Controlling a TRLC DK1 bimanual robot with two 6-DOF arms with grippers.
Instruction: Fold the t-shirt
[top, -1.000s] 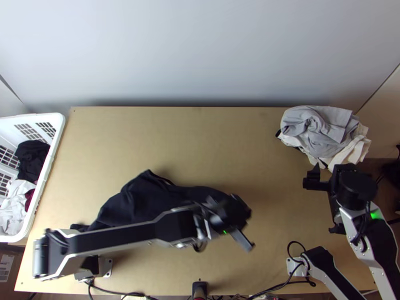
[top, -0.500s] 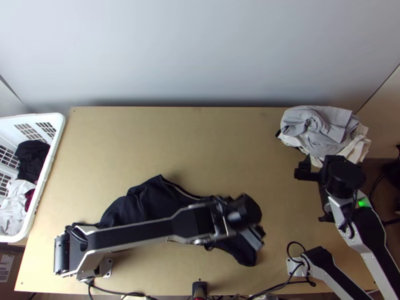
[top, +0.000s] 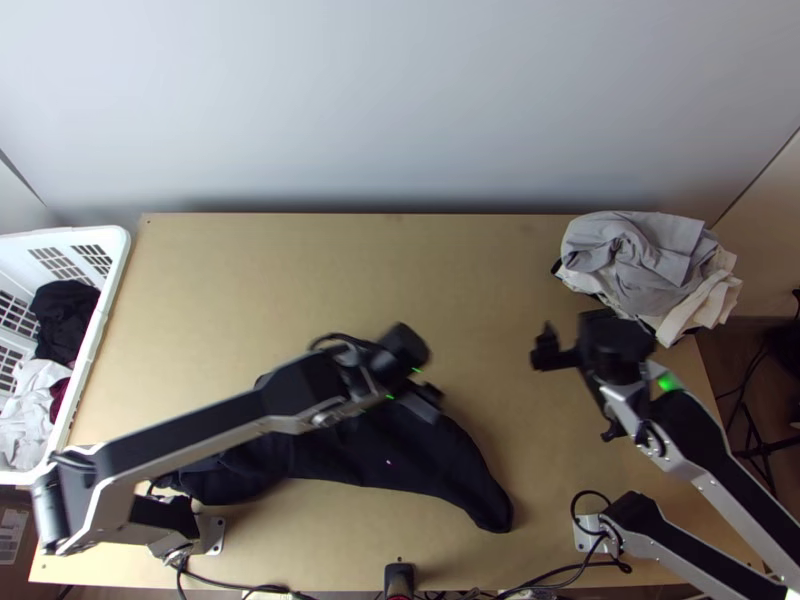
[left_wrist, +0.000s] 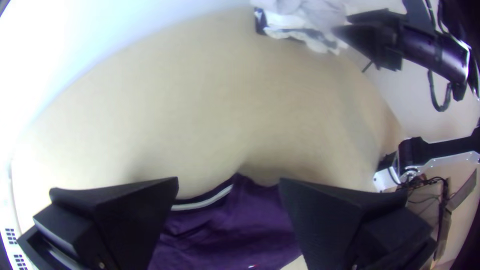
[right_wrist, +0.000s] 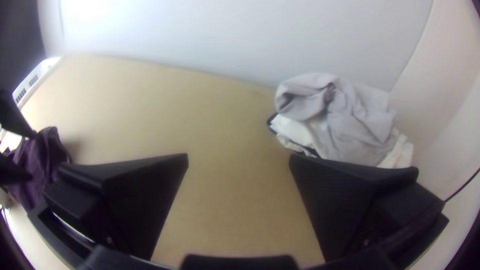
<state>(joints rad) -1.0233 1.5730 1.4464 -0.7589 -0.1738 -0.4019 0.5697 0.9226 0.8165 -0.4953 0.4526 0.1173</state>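
The dark t-shirt (top: 380, 455) lies bunched on the near left part of the table, one dark end stretching toward the near edge. Over its upper side is my left gripper (top: 425, 400). Seen in the left wrist view, my left gripper (left_wrist: 228, 190) stands open above the purple-looking shirt (left_wrist: 225, 225), whose white-striped collar edge lies between the fingers. My right gripper (top: 575, 390) is over bare table, to the right of the shirt. In the right wrist view my right gripper (right_wrist: 239, 162) has its fingers wide apart with bare wood between them.
A pile of grey and white clothes (top: 640, 265) lies at the table's far right corner. On the left stands a white basket (top: 100, 330) holding dark and white clothes. Cables (top: 560, 575) run along the near edge.
My left gripper has moved toward the far side and to the left over the shirt, uncovering its near right part. My right gripper has moved left. The shirt's far part looks lower or more covered.
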